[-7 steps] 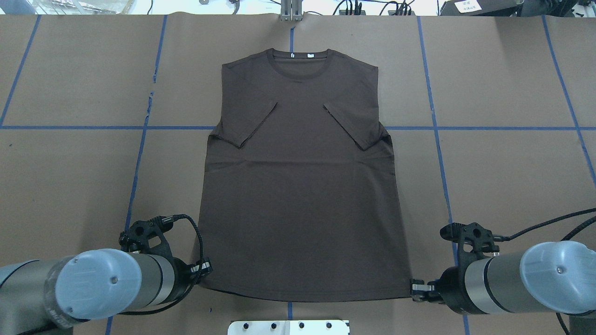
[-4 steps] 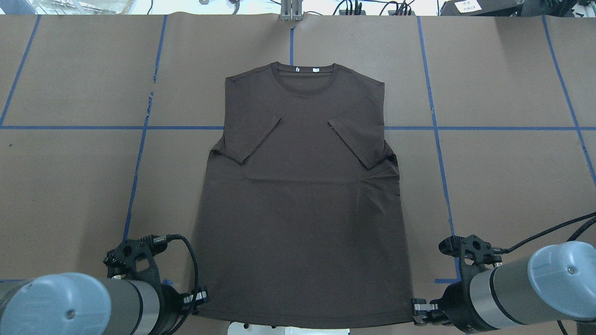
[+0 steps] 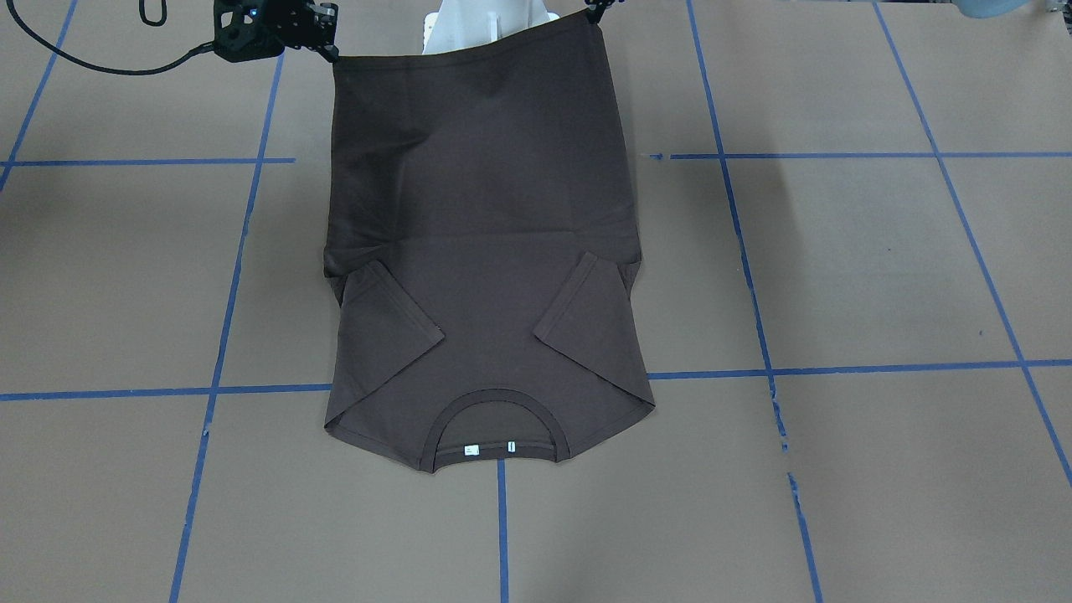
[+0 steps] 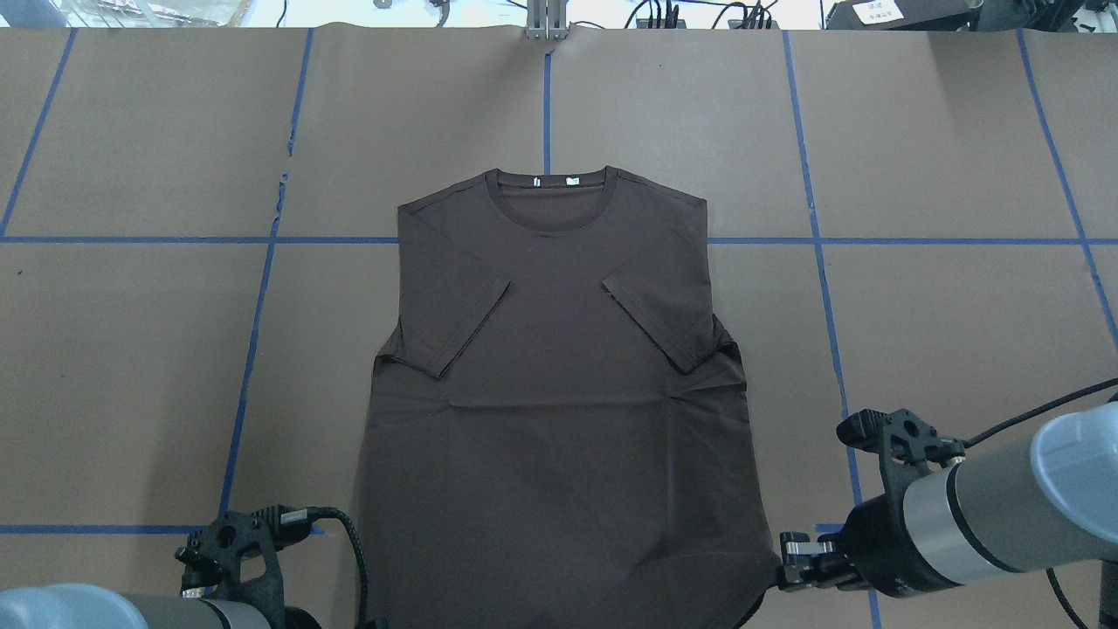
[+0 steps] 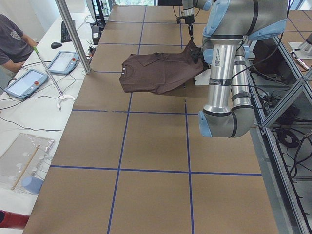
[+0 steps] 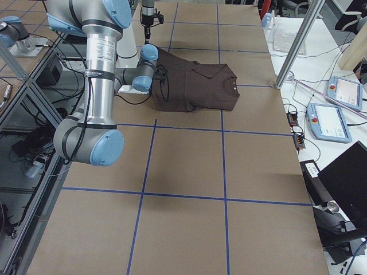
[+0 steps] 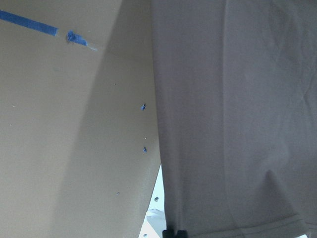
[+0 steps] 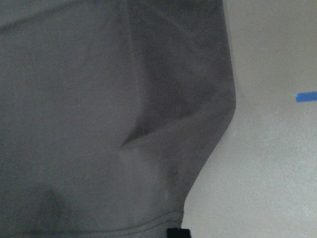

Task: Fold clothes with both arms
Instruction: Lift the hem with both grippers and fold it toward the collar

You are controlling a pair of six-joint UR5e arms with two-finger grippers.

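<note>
The dark brown T-shirt [image 4: 559, 393] lies face up on the table, both sleeves folded in over the chest and the collar [image 4: 550, 188] pointing away from me. My right gripper [image 4: 790, 559] is shut on the hem's right corner; it also shows in the front view [image 3: 331, 52]. My left gripper [image 3: 596, 12] is shut on the hem's other corner, at the lower edge of the overhead view. Both wrist views show the hem pinched at the fingertips [image 7: 173, 232] [image 8: 178, 232]. The hem end is lifted over my base.
The table is covered in brown paper with a grid of blue tape lines [image 4: 812, 240]. The white pedestal base [image 3: 486, 25] sits under the raised hem. A metal pole [image 5: 73, 36], tablets and an operator [image 5: 12, 41] are along the far side.
Both grippers have pulled back toward my base with the hem corners held. The whole shirt has slid toward me, and the collar has moved down the overhead view.
</note>
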